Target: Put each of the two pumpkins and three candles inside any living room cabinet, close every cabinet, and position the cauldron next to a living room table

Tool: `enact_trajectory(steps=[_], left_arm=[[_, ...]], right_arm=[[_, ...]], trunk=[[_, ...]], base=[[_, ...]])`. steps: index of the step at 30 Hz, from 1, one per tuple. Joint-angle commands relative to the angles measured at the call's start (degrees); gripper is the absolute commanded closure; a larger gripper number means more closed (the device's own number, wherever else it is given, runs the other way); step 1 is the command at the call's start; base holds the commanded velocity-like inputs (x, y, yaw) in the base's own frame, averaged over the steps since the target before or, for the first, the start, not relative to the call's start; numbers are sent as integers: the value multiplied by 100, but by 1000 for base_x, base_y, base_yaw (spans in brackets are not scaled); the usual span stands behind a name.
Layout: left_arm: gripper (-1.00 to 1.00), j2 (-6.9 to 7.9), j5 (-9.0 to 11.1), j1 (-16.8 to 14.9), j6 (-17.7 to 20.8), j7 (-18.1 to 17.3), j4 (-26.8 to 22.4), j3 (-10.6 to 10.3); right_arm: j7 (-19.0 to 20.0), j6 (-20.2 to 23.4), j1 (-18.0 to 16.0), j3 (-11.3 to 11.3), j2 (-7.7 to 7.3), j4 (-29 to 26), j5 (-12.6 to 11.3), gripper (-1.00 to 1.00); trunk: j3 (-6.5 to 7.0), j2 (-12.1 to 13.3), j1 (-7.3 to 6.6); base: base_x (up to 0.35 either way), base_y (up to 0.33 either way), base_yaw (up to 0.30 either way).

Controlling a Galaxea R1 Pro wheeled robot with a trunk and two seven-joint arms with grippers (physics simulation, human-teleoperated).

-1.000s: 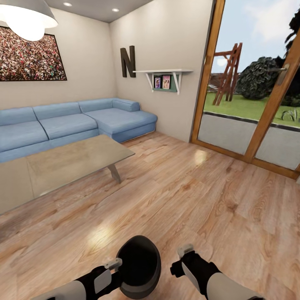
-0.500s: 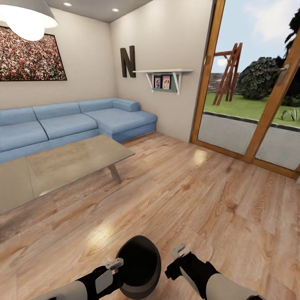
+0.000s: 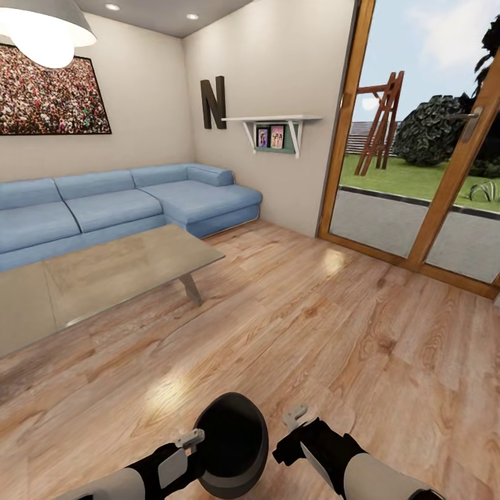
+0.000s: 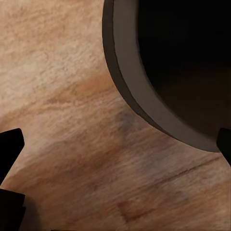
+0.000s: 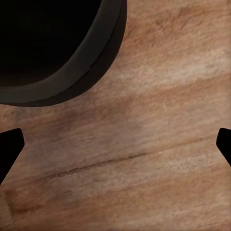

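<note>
A wood plank floor (image 3: 312, 326) ran across the room. The black cauldron (image 3: 232, 444) stood on it at six o'clock (its feet were hidden, so contact was hard to judge). A glass-topped coffee table (image 3: 104, 274) stood on the boards at nine o'clock, well apart from the pot, with a blue corner sofa (image 3: 125, 205) behind at ten o'clock.

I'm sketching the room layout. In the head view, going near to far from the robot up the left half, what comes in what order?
cauldron → glass coffee table → blue corner sofa → framed picture on the wall
</note>
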Motion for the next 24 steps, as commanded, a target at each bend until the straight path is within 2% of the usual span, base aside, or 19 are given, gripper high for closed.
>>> enact_trajectory(steps=[1,7,9,10,11,24], left_arm=[[-100,-1,2,1,-20,1,0,1],[-100,-3,44,0,-40,6,0,112],[-100,-3,138,0,-43,1,0,141],[-100,10,406,0,-49,-6,0,159],[-100,16,444,1,-51,-6,0,160],[-100,6,484,2,-54,-14,0,162]], right_arm=[[-2,0,-1,0,3,1,5,-100],[7,0,-2,0,8,1,6,-100],[19,0,-2,4,8,-4,5,-100],[33,0,-2,8,1,-15,12,-100],[35,0,-2,8,1,-20,13,-100],[46,-18,-2,17,-8,-60,17,-100]], trunk=[[0,0,0],[0,0,0],[-36,-80,44],[-54,-120,66],[-72,-160,88],[-287,-642,351]], base=[[0,0,0],[0,0,0],[0,0,0],[0,0,0],[0,0,0],[0,0,0]])
